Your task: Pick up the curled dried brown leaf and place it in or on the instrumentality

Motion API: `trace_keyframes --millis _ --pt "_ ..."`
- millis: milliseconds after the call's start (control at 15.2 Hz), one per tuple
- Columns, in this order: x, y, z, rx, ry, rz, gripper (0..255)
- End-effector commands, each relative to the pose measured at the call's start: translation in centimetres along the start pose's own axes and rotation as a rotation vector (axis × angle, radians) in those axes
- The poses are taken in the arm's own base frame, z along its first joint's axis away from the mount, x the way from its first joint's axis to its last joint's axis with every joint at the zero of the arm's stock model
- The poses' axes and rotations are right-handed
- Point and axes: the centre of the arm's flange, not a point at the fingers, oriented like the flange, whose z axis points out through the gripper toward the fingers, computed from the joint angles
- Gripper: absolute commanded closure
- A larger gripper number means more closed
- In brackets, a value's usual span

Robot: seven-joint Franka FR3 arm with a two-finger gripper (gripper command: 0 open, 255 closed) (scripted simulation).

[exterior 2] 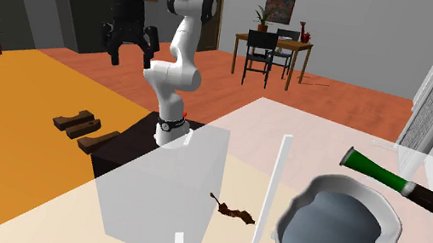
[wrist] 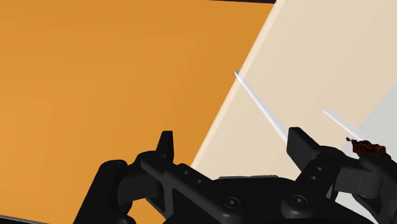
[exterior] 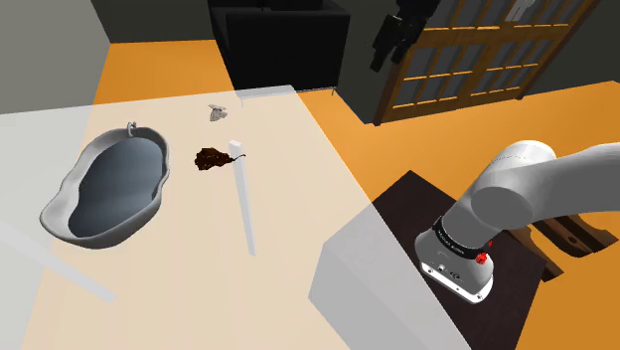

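Note:
The curled brown leaf [exterior: 211, 158] lies on the pale tabletop [exterior: 179, 259], between a grey tub-shaped basin [exterior: 104, 189] and a thin white upright post [exterior: 243, 194]. In the second exterior view the leaf [exterior 2: 231, 212] sits just left of the post [exterior 2: 270, 192] and the basin [exterior 2: 342, 232]. My black gripper [exterior 2: 128, 45] hangs high over the orange floor, well away from the table, open and holding nothing. It also appears at the shoulder view's top [exterior: 385, 55]. In the wrist view the gripper [wrist: 232, 145] has its fingers apart, and the leaf [wrist: 369, 149] shows far off beyond one fingertip.
A translucent box [exterior 2: 159, 186] stands at the table edge nearest the stand. A green and black tube [exterior 2: 388, 178] lies past the basin. A small grey object [exterior: 219, 112] sits at the far table end. Wooden pieces [exterior 2: 76, 126] lie on the floor.

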Motion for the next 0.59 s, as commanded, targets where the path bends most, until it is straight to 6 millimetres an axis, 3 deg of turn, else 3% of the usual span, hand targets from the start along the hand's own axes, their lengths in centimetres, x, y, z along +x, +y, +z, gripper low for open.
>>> trace_keyframes --millis 0,528 --pt "0.0 0.0 0.0 0.000 0.000 0.000 0" --pt "4.3 -6.4 6.3 0.059 0.004 -0.039 0"
